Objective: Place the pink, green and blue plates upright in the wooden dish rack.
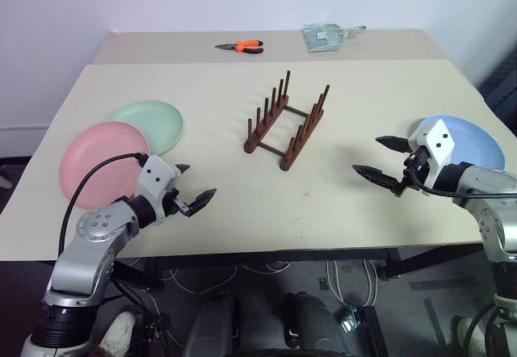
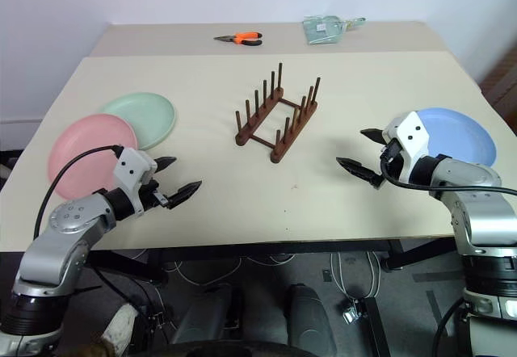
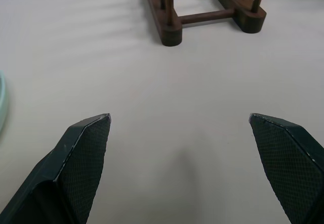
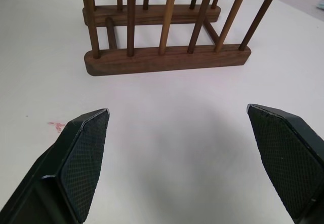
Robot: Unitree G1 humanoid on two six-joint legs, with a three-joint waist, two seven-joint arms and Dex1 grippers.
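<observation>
Nothing is racked yet: the wooden dish rack [image 1: 287,129] stands empty mid-counter, the pink plate [image 1: 103,163] and green plate [image 1: 149,124] lie flat at left, the blue plate [image 1: 467,143] at right. The left end effector [image 1: 194,186] and right end effector [image 1: 381,158] both hover wide and empty.

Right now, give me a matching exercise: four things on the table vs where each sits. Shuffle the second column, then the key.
Things:
1. pink plate
2. blue plate
3. rack
4. pliers

Places:
A. table middle, empty
B. far edge of the table
C. robot's left, overlapping the green plate
D. robot's right, partly behind the right gripper

Pairs: 1-C, 2-D, 3-A, 4-B
</observation>
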